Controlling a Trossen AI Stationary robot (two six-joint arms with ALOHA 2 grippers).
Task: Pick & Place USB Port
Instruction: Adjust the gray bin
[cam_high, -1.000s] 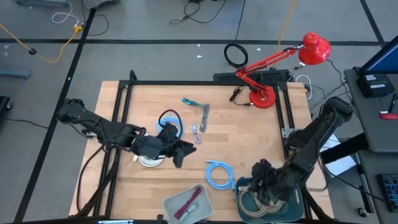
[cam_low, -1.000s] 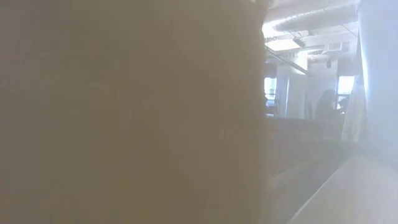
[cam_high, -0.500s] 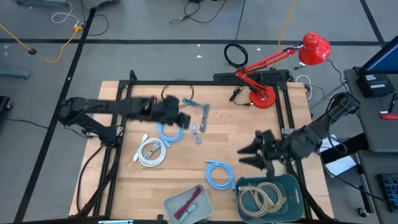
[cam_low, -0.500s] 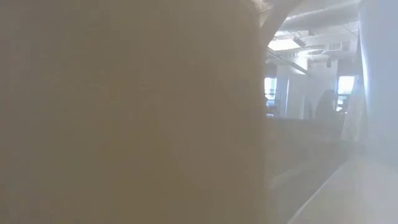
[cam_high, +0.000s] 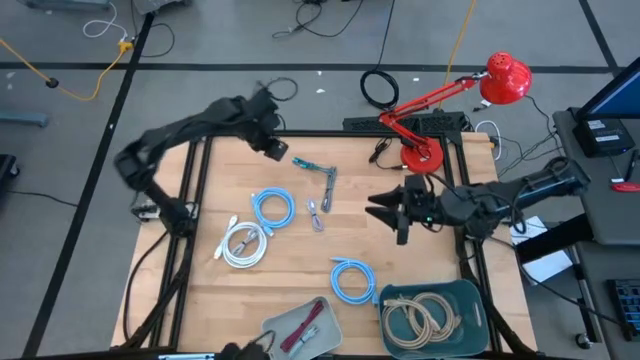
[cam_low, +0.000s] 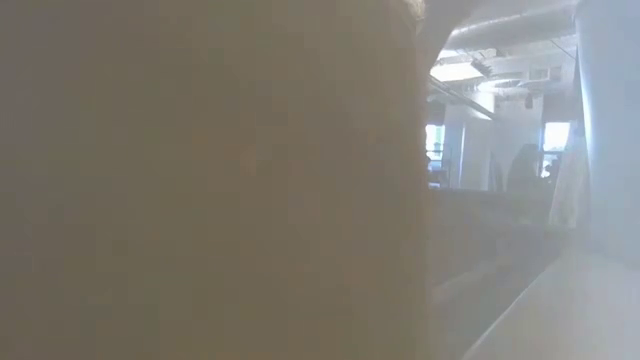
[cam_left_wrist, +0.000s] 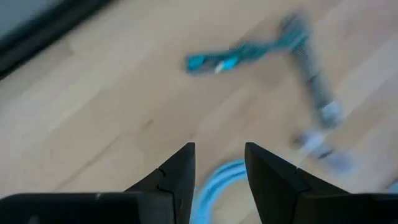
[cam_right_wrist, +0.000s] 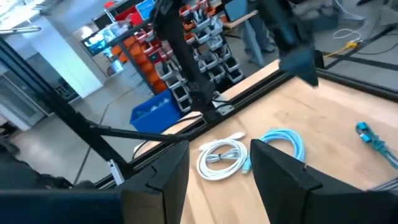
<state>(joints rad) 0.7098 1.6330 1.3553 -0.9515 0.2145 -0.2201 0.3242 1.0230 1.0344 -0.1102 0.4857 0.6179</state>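
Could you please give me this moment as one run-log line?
left gripper: open, empty, far edge | right gripper: open, empty, mid-table right | beige cable: in teal bin | blue cable: on table

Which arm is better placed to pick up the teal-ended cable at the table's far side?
Left, probably. The left gripper hovers beside the teal-ended cable, fingers open and empty. The right gripper sits farther off, mid-table.

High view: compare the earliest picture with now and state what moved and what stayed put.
The left gripper moved from the coiled white cable to the table's far edge. The right gripper rose from the dark green bin towards the table's middle. Both are open and empty. The cables stayed put.
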